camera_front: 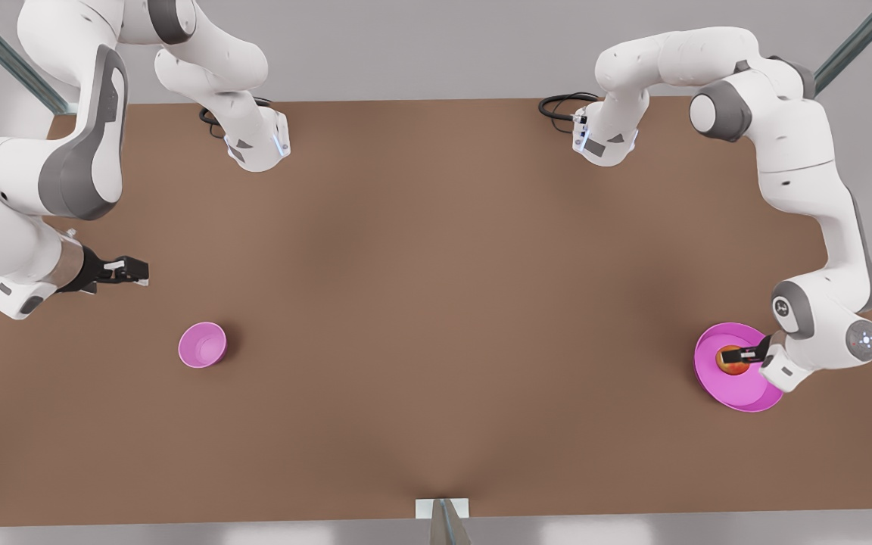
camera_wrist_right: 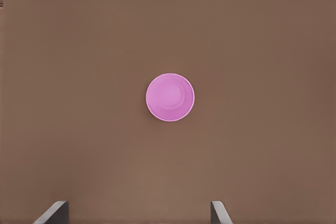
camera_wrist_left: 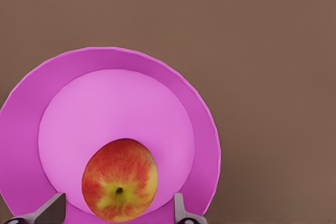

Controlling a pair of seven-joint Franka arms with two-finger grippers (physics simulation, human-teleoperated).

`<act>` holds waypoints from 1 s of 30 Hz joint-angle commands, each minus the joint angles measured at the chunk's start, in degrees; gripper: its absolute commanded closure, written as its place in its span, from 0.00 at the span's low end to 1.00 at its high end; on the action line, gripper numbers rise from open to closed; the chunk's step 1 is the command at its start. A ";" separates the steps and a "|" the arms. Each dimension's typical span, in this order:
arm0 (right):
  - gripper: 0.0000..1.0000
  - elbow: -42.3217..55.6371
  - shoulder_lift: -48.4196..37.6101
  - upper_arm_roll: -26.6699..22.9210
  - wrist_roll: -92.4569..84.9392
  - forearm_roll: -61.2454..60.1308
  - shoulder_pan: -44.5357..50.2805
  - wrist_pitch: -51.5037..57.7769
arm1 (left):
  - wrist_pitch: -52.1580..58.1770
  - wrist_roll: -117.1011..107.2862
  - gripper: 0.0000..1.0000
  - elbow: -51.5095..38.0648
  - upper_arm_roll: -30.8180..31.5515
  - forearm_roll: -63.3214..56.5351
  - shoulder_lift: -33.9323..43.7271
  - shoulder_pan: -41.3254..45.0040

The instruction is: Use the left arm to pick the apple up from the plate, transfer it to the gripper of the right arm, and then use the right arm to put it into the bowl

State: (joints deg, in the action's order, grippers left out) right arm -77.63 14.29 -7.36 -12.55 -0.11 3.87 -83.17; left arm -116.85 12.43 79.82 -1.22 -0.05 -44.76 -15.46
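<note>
Two spread fingers (camera_wrist_left: pixel 52 211) of the left hand (camera_wrist_left: pixel 118 216) straddle the apple (camera_wrist_left: pixel 119 180) on the plate (camera_wrist_left: pixel 21 129); the right hand (camera_front: pixel 133 270), also spread, waits near the bowl (camera_front: pixel 202 345).

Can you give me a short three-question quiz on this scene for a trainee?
1. True or false: the apple lies on the plate, between the open fingers of the left gripper.
2. Multiple choice: the bowl holds A) the apple, B) nothing, C) a spoon.
3. Fill in: in the front view, the right gripper hangs open over the table on that view's ____ side.

Key: 1 true; 2 B; 3 left.
</note>
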 commanded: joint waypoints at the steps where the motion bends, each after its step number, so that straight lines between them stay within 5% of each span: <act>1: 0.00 0.02 -0.05 -0.02 -1.25 -0.07 0.00 -0.15 | -2.42 8.31 0.00 0.60 -0.36 -0.03 0.02 0.00; 30: 0.00 0.02 0.74 -0.02 -1.25 0.28 -0.09 -0.50 | -7.78 8.22 0.00 1.83 -0.36 0.32 -4.37 -1.06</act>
State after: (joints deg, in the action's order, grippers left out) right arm -77.63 15.07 -7.36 -13.56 0.16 3.74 -83.67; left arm -123.07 19.26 81.68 -1.58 0.36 -49.11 -16.51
